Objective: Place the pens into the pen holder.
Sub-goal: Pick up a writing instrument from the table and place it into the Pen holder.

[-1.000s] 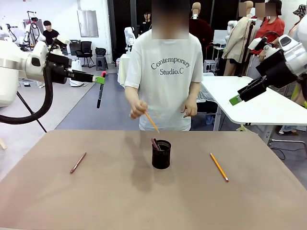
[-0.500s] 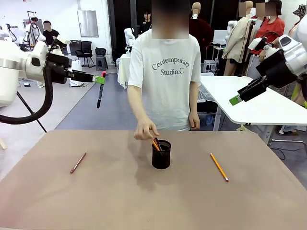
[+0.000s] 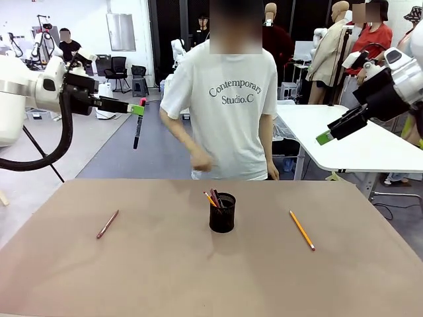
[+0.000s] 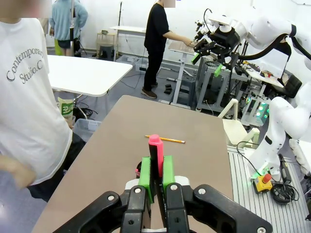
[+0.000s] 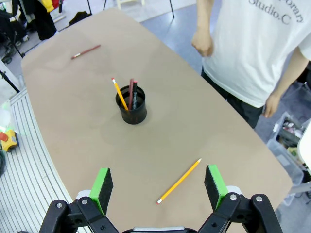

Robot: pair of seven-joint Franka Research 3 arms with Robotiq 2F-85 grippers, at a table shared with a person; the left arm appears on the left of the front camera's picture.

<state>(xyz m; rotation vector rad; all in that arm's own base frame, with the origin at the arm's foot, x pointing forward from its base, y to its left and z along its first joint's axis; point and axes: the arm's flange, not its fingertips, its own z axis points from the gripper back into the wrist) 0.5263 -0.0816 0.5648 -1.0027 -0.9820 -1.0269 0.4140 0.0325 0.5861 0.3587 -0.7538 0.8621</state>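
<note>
Left tool [image 3: 137, 109], raised high at the left, pinches a hanging red-tipped pen [image 3: 137, 135]; right tool [image 3: 324, 137], raised at the right, gapes wide

left gripper [image 4: 156, 169] clamped on red-tipped pen [image 4: 155, 145]; yellow pencil [image 4: 165, 140] flat on table [image 4: 114, 145] beyond; person's hand [image 4: 14, 171] blurred at left.

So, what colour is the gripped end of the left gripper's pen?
Pinkish red; the pen shows best in the left wrist view.

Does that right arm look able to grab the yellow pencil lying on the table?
Probably yes: the right gripper hangs open and empty, and the yellow pencil lies alone on the table on that side, with nothing between.
</note>
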